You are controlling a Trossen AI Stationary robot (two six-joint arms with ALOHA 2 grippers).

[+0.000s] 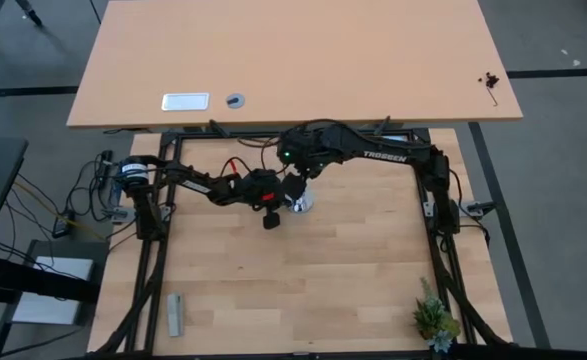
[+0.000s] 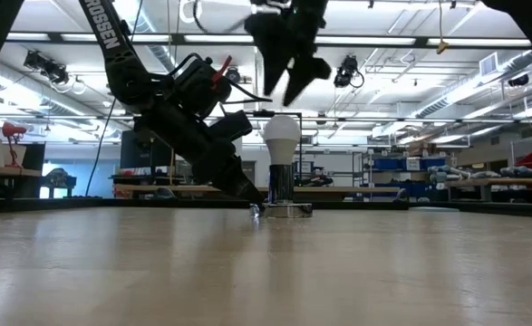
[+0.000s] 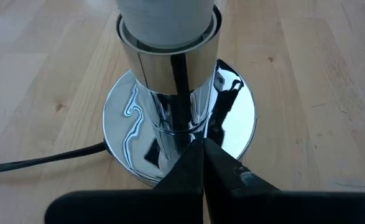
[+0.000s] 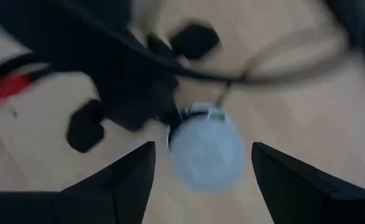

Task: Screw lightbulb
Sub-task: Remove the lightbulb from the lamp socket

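The white lightbulb stands upright, its neck in the silver socket, which rises from a round mirror-bright base plate on the wooden table. My left gripper is shut, with its tips down on that plate beside the socket. My right gripper is open above the bulb, one finger on each side and clear of it. In the low view the right gripper hangs over the bulb's top with a gap between them. My left gripper presses its shut fingertips down on the socket's round base plate, at the foot of the upright socket. The fingers slant down from the table's left side. The plate lies flat on the table.
A black cord runs from the base across the wood. A grey block lies near the front left and a small plant at the front right. A second, lighter table stands beyond the far edge.
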